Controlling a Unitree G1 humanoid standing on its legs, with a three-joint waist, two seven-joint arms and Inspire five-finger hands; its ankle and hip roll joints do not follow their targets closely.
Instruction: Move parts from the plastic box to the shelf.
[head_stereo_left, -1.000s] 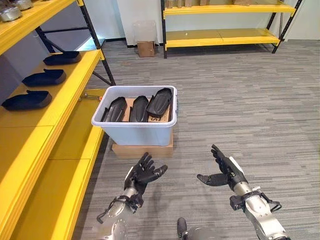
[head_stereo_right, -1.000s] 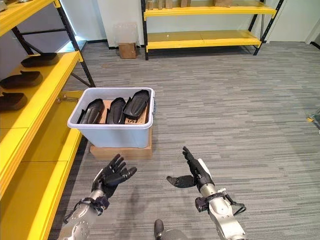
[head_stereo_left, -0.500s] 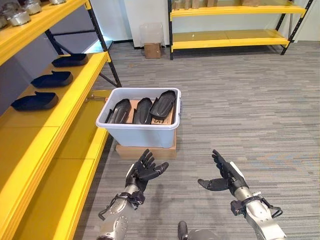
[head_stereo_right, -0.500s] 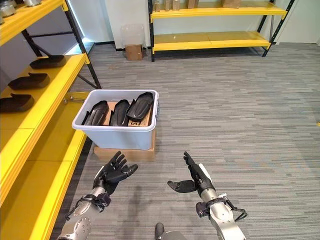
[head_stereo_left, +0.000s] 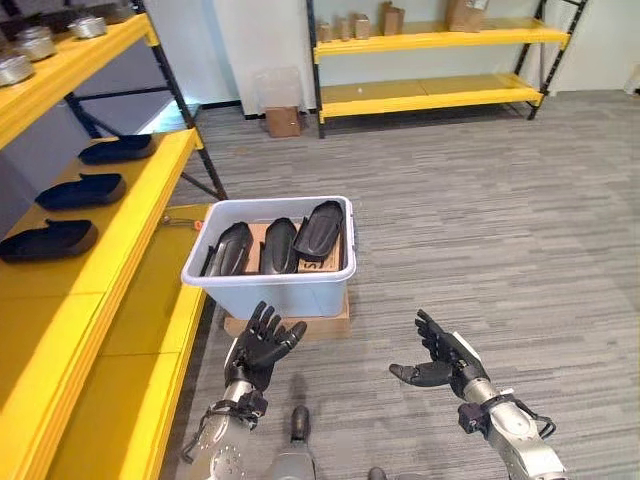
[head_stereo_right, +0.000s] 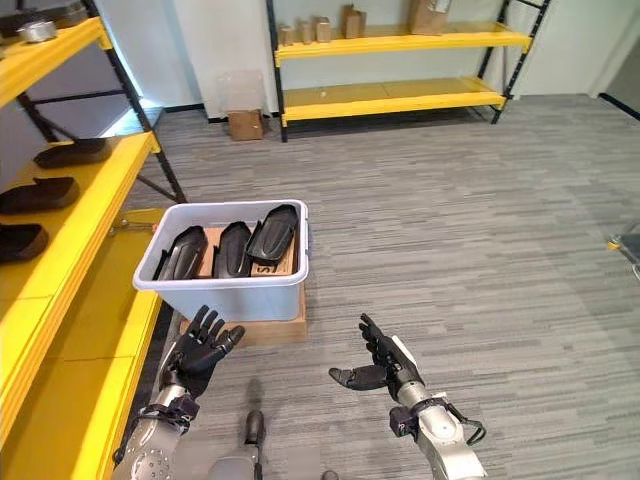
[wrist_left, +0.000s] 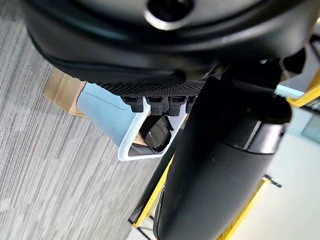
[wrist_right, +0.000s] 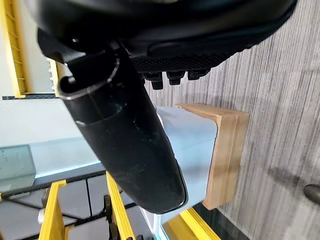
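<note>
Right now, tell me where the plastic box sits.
The plastic box sits on a flat cardboard box on the floor, beside the yellow shelf at the robot's left.

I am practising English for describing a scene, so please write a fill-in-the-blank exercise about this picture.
1. The plastic box holds ___ black parts.
2. The box stands on a flat ___ base.
3. On the yellow shelf to the robot's left lie ___ black parts.
4. The left hand and right hand are both ___, holding nothing.

Missing words: three; cardboard; three; open
</note>
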